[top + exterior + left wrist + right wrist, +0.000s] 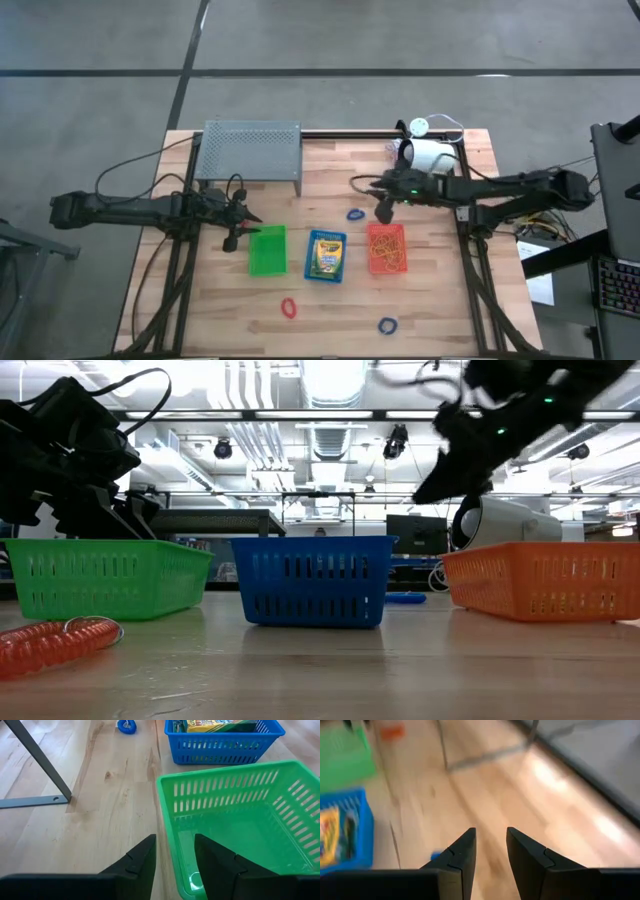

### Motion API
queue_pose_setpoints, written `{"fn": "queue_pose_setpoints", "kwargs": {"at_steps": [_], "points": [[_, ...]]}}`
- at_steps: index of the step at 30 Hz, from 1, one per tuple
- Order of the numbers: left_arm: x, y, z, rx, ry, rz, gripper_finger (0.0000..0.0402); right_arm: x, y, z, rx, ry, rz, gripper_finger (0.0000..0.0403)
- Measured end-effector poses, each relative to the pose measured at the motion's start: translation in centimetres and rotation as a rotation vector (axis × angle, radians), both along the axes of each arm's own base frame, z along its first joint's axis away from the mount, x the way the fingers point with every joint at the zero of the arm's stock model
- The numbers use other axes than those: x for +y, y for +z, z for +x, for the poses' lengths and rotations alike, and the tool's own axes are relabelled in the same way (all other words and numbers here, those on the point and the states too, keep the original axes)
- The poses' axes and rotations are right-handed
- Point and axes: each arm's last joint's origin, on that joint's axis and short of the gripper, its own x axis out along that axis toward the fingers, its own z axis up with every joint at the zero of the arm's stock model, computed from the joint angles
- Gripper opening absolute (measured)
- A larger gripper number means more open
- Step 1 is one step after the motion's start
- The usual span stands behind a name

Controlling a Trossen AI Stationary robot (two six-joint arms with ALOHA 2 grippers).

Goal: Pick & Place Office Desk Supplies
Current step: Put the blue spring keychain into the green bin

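Note:
Three small baskets stand in a row on the wooden table: green, blue with a yellow-green crayon box inside, and orange with orange rubber bands inside. A blue loop lies behind the baskets. A red loop and another blue loop lie near the front edge. My left gripper is open, with nothing between its fingers, just above the green basket's left rim. My right gripper is open, with nothing between its fingers, in the air behind the orange basket, close to the far blue loop.
A grey perforated rack stands at the back left, with its leg near my left gripper. A white cylindrical device with a cable sits at the back right. Bare wood lies in front of the baskets.

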Motion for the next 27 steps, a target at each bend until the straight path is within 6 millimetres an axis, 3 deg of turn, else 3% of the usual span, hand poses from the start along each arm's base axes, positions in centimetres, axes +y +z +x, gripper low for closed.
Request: {"fn": "queue_pose_setpoints", "kwargs": {"at_steps": [8, 14, 27], "points": [[0.0, 0.0, 0.0, 0.0, 0.0, 0.0, 0.0138, -0.4, -0.4, 3.9, 0.188, 0.102, 0.076, 0.0105], [0.0, 0.0, 0.0, 0.0, 0.0, 0.0, 0.0138, -1.3, -0.2, 4.9, 0.3, 0.226, 0.083, 0.0105], [0.0, 0.0, 0.0, 0.0, 0.0, 0.0, 0.0138, -1.6, -2.7, 7.9, 0.483, 0.428, 0.153, 0.0105]]}}
